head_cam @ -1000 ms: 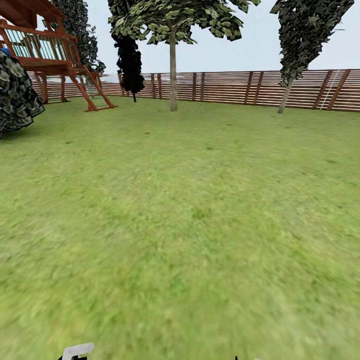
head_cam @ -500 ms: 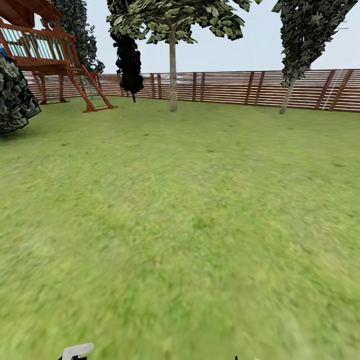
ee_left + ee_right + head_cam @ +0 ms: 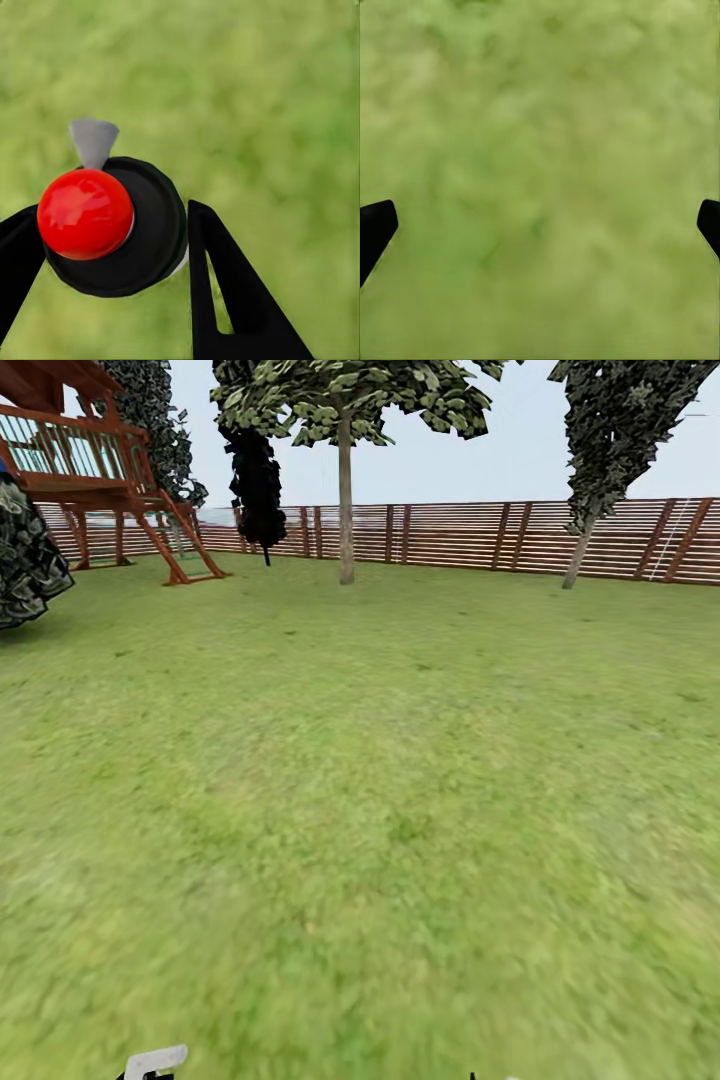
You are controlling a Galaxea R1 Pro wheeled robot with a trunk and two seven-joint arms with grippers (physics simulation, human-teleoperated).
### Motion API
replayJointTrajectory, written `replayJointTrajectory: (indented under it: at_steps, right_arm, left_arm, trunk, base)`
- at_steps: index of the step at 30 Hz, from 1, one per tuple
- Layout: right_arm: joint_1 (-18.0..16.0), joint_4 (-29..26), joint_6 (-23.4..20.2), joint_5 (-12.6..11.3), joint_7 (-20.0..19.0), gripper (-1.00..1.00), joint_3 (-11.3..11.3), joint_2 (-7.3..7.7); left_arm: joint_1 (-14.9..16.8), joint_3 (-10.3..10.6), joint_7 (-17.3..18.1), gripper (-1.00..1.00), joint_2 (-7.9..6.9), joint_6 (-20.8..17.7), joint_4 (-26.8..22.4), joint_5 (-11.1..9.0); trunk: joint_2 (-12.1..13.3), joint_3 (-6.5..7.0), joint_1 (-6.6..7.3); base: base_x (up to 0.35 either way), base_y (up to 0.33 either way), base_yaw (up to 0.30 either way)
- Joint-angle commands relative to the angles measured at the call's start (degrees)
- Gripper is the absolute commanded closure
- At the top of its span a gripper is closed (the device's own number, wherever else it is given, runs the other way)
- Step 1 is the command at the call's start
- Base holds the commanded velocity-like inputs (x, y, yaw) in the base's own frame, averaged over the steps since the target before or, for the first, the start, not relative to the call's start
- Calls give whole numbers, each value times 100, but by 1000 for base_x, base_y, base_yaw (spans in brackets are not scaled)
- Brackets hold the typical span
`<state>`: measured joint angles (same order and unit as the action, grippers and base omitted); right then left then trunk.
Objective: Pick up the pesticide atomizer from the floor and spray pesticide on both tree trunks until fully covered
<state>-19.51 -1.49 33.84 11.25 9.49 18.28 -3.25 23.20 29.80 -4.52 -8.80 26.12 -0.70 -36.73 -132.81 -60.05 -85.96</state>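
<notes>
My left gripper [image 3: 112, 232] is shut on the pesticide atomizer [image 3: 120, 225]. I look down on its dark round top with the red dot and a grey nozzle, above grass. A light-grey part [image 3: 157, 1060] peeks in at the head view's bottom edge. Over bare lawn my right gripper [image 3: 541, 223] is open, holding nothing. Far ahead by the fence stand two trees: one with a straight bare trunk [image 3: 345, 510] at centre, another with a leaning trunk [image 3: 578, 560] and dark foliage at right.
Open lawn [image 3: 380, 780] stretches from me to a brown slatted fence [image 3: 450, 535] across the back. A red-brown wooden play tower [image 3: 90, 460] stands at far left, with a dark shrub [image 3: 25, 555] in front of it and a black tree [image 3: 258, 485] beside it.
The whole head view has drifted slightly, so the camera moved: the shrub and play tower slid left and the right tree slid right. The light-grey part keeps its place at the bottom edge.
</notes>
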Motion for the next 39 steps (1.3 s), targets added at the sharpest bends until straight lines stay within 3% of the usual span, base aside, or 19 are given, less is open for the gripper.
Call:
replayJointTrajectory:
  at_steps: [1, 39]
  right_arm:
    - [0, 0, 0, 0, 0, -100, 0, 0]
    - [0, 0, 0, 0, 0, -100, 0, 0]
  left_arm:
    - [0, -1, -1, 100, 1, 1, 0, -1]
    - [0, -1, -5, 100, 1, 0, 0, -1]
  trunk:
    - [0, 0, 0]
    - [0, 0, 0]
  base:
    - [339, 0, 0]
    - [339, 0, 0]
